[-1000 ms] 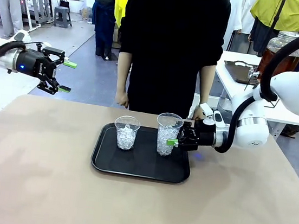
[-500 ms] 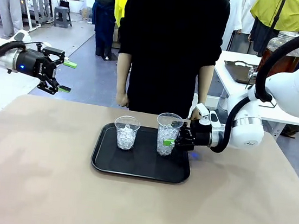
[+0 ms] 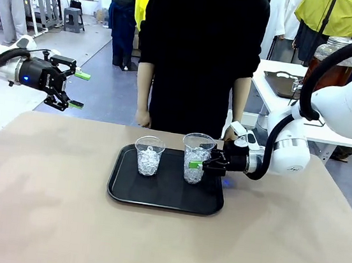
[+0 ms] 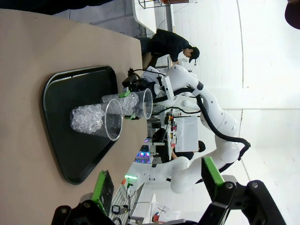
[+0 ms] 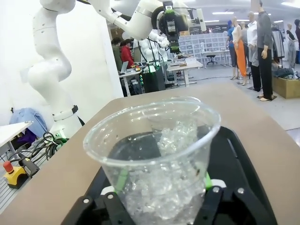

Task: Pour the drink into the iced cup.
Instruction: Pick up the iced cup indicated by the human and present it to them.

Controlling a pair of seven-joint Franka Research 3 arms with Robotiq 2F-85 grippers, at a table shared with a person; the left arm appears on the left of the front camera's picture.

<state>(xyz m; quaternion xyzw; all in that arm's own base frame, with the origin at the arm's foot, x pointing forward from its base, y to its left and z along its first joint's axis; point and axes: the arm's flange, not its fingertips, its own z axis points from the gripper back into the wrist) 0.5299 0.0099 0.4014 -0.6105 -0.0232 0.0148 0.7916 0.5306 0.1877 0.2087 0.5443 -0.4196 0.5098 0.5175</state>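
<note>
1. a tan counter (image 3: 57,207) carries a black tray (image 3: 168,191) near its middle.
2. two clear cups of ice are stood upright on the tray, apart from each other: the left cup (image 3: 148,156) and the taller right cup (image 3: 196,158).
3. the right end effector (image 3: 199,158) is held level at the right cup, coming in from the right, with one finger to each side of it. in the right wrist view the right cup (image 5: 154,154) is seen between the fingers of the right end effector (image 5: 161,187), green pads close at its lower walls. whether the pads press the cup cannot be told.
4. the left end effector (image 3: 78,89) is held in the air past the counter's far left corner, fingers spread wide, nothing between them.
5. a person (image 3: 202,51) in black is stood at the far edge, hands hanging just behind the tray.
6. the drink (image 3: 313,70), amber-brown, is seen in a big glass jar (image 3: 338,43) on a white table behind the right arm, well apart from the cups.
</note>
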